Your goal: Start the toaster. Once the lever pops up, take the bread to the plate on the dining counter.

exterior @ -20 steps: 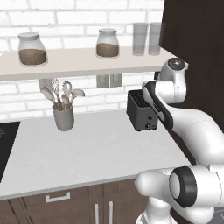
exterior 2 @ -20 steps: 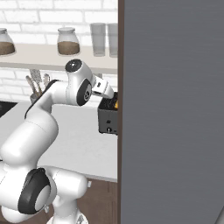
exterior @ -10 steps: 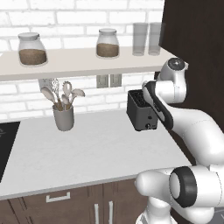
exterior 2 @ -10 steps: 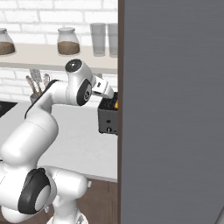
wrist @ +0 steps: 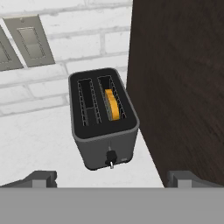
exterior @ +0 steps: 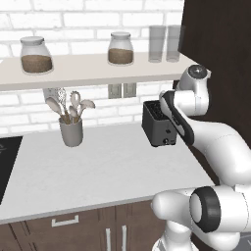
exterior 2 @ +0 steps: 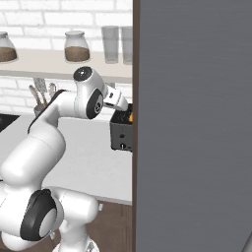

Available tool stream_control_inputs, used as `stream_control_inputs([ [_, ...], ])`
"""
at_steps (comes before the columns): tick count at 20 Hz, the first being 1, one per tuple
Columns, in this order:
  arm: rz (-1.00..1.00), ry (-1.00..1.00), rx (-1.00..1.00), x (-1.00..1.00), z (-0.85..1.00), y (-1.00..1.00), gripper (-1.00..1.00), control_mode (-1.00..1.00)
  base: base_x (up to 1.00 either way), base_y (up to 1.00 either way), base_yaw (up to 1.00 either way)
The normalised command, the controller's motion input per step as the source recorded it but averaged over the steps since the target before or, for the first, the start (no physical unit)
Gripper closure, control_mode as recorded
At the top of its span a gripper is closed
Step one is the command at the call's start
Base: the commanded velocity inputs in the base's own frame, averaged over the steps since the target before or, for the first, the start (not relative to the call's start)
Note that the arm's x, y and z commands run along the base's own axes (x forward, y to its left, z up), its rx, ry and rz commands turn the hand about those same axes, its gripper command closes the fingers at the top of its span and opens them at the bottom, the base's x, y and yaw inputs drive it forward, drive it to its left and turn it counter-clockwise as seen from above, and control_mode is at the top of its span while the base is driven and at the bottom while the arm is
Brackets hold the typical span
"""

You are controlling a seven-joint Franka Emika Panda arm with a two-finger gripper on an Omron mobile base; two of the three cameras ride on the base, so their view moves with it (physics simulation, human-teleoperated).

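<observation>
Comparing against a second ago: nothing moves; arm, base and counter items sit exactly where they were in both base views.
Gripper (wrist: 111, 179): I see its two dark tips spread as wide as they go at the bottom of the hand view, holding nothing, poised above and on the near side of the toaster.
Toaster (wrist: 104, 118): it stands at the far right end of the pale worktop (exterior: 98, 166), hard against the dark cabinet wall (wrist: 183, 78), narrow end with the lever (wrist: 110, 158) facing me.
Bread (wrist: 113, 104): I see it sunk in the right-hand slot, its orange-tan edge just visible below the rim; the left slot is empty.
Lever state: the lever sits low on the end face; I cannot tell from here whether it is pressed down or up.
Meaning for the task: with no change over the last second, I judge this as a pause, either before pressing the lever or waiting for the pop-up; the bread is not yet lifted.
Plate and dining counter: I make no claim about them from these views.
Other items: utensil cup (exterior: 71, 131) well left of the toaster, jars (exterior: 121, 48) on the shelf above.
Risk: the cabinet wall crowds the right finger when I reach into that slot.
</observation>
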Motion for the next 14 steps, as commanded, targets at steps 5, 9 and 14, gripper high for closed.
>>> stream_control_inputs([
  [5,0.00,0.00,0.00,0.00,0.00,0.00,-1.00,-1.00,0.00,0.00,0.00],
  [9,0.00,0.00,0.00,0.00,0.00,0.00,-1.00,-1.00,0.00,0.00,0.00],
  [14,0.00,0.00,0.00,0.00,0.00,0.00,-1.00,-1.00,0.00,0.00,0.00],
])
